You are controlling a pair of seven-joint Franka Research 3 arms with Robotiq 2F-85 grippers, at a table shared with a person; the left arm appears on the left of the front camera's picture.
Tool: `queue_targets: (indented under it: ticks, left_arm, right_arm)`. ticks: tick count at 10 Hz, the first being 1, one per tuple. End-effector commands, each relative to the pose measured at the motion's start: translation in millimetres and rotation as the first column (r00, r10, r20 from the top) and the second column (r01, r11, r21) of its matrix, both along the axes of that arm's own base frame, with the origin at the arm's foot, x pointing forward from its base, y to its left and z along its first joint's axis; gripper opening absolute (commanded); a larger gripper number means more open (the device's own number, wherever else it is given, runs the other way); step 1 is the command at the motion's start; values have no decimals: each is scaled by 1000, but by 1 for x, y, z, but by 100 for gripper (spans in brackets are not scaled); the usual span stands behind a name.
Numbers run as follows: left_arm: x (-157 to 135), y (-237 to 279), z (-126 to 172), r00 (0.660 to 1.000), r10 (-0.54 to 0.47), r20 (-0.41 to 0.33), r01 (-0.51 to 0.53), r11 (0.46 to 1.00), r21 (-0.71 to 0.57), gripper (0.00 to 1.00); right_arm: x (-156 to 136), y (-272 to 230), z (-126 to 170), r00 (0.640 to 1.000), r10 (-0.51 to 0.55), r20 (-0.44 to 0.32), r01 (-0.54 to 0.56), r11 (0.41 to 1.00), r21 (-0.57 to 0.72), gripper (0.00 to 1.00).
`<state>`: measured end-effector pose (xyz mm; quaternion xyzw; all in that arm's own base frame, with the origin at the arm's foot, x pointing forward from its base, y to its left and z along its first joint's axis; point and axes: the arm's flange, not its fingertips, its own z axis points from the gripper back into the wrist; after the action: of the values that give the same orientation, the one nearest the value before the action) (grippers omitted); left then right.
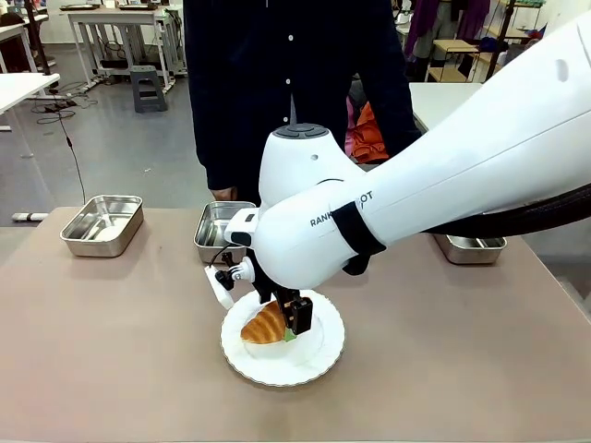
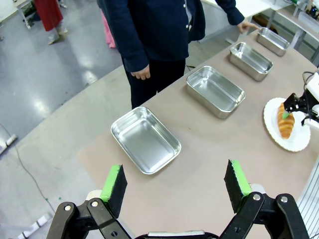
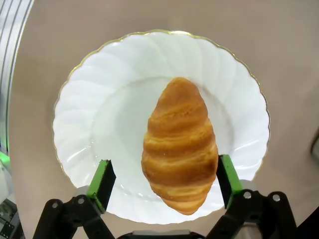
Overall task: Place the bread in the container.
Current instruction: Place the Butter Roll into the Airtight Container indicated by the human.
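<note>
bread [image 3: 179, 144]: golden-brown, ridged, glossy croissant roll, lying flat on the white plate [image 3: 99, 99]. container [image 1: 214, 231]: shallow steel tray, empty, upright on the bench [image 1: 111, 351] just beyond the plate.

Brown table [image 1: 111, 351], four steel trays [image 2: 145, 140] along its far side, white plate [image 1: 295, 365] nearer

The right end effector [image 3: 165, 172] straddled the bread [image 3: 179, 144], fingers spread: one pad [image 3: 227, 174] sat just beside the crust, and the other pad [image 3: 102, 178] had bare plate [image 1: 319, 360] between. Bare desk [image 1: 111, 351] surrounded the plate. The right arm [image 1: 443, 175] overhung the desk's middle. Four steel trays [image 2: 144, 139] lined the far edge, with the person [image 1: 286, 83] standing behind them.
</note>
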<state>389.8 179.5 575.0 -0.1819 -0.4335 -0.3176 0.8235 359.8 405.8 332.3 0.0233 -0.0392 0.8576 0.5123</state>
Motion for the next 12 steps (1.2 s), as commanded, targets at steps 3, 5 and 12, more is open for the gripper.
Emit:
queue_targets:
  ticks: [3, 5, 12]
  left_arm:
    - [-1, -1, 0, 1000, -1, 2, 1, 1000, 0, 100]
    - [-1, -1, 0, 1000, -1, 2, 1, 1000, 0, 100]
    - [-1, -1, 0, 1000, -1, 2, 1, 1000, 0, 100]
  right_arm:
    - [12, 9, -11, 999, 22, 48, -21, 1000, -18, 100]
    - [15, 10, -21, 997, 52, 55, -50, 998, -28, 100]
    - [13, 13, -33, 996, 60, 73, -57, 998, -38, 60]
